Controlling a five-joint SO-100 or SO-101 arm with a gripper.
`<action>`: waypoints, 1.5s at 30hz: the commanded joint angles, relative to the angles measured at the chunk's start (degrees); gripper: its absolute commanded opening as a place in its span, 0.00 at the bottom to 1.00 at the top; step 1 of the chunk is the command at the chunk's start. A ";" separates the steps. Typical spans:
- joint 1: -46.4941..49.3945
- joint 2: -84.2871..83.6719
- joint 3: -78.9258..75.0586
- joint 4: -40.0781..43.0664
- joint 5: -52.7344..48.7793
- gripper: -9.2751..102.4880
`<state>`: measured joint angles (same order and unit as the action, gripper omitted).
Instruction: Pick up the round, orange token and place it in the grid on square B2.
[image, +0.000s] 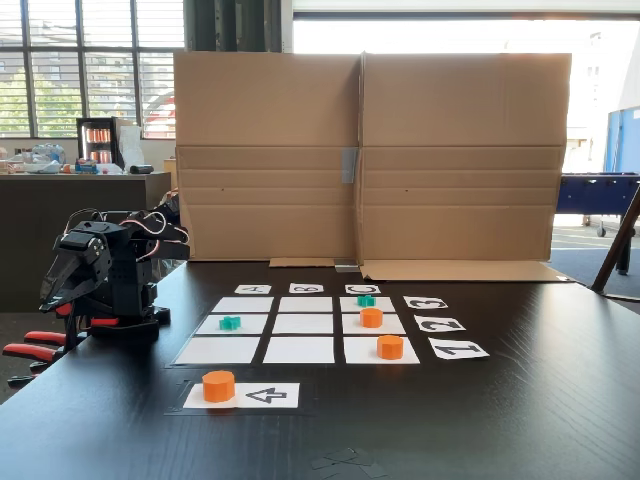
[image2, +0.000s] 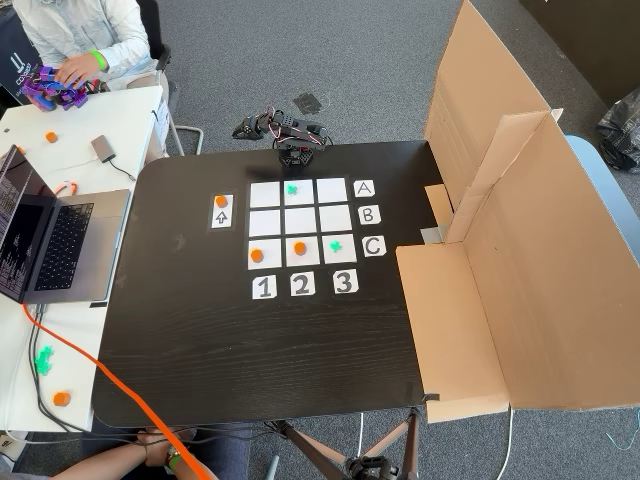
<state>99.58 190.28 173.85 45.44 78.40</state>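
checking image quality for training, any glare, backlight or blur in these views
In a fixed view the windows behind the cardboard screen blow out white and the black table shows soft sheen; in another fixed view lighting is even, the grid sharp, without glare.

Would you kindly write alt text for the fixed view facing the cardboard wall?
A 3x3 grid of white paper squares on a black table holds two orange tokens and two green ones, with its centre square B2 bare. A third round, orange token sits on an arrow strip in front; the folded arm rests at left before a cardboard wall.
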 joint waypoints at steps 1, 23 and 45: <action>-1.93 0.44 -0.26 -0.70 7.65 0.08; -3.60 -21.36 -10.02 -8.17 6.77 0.08; -15.91 -55.37 -61.44 31.99 0.18 0.30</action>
<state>84.73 136.23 118.92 74.27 79.01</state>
